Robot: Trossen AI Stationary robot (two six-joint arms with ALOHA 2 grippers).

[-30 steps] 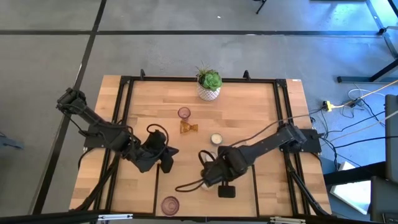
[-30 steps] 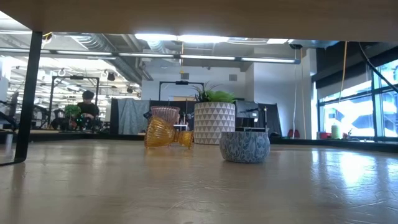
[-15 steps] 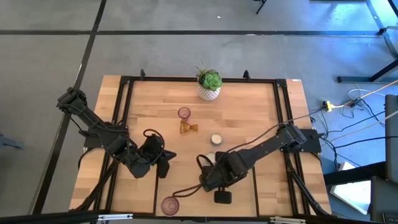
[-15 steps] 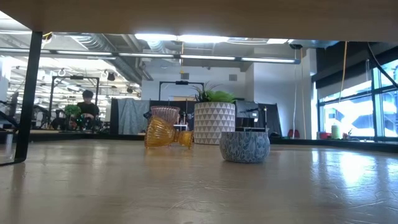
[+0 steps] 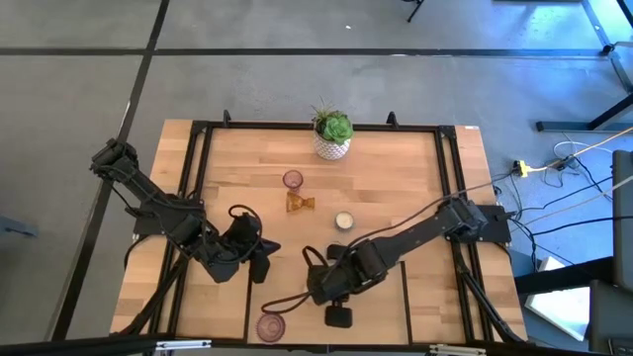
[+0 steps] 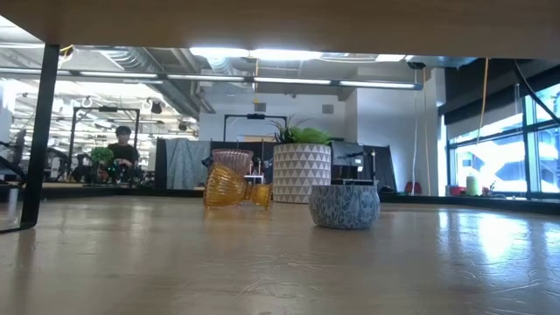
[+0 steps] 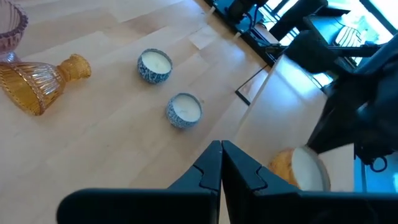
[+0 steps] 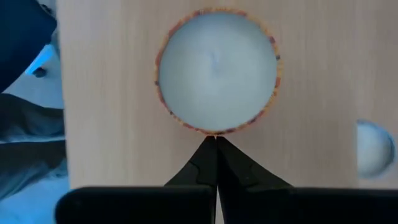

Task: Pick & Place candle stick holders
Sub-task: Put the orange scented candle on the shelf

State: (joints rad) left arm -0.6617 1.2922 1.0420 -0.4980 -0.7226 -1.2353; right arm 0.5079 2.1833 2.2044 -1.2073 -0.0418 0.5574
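Note:
In the left wrist view, two blue-patterned candle stick holders (image 7: 154, 65) (image 7: 183, 110) with cream tops stand on the table. An amber glass one (image 7: 37, 87) lies on its side by a pink glass one (image 7: 9, 25). Another pink one (image 5: 270, 326) stands near the front edge. My right gripper (image 8: 216, 142), shut and pointing steeply down, hangs over a cream holder with an orange rim (image 8: 216, 74), its tip at the rim's edge. In the high view the arm hides that holder. My left gripper (image 7: 221, 152) is shut and holds nothing, left of centre above the table. My right gripper's shut fingertips (image 8: 211, 152) appear right at the near edge of the cream holder's rim (image 8: 214, 129), coming from above. Whether they touch it cannot be told. The holder stands upright on a raised shelf.
A green plant in a white patterned pot (image 5: 333, 135) stands at the far edge's middle. A black frame (image 5: 198, 178) runs along the table's sides. My right arm (image 5: 415, 237) reaches across the table's near right part, a cable (image 5: 292, 295) looping beside it.
My right gripper has moved toward the near edge and a little to the left, and has tipped more steeply downward. It stays shut. The holders have not moved.

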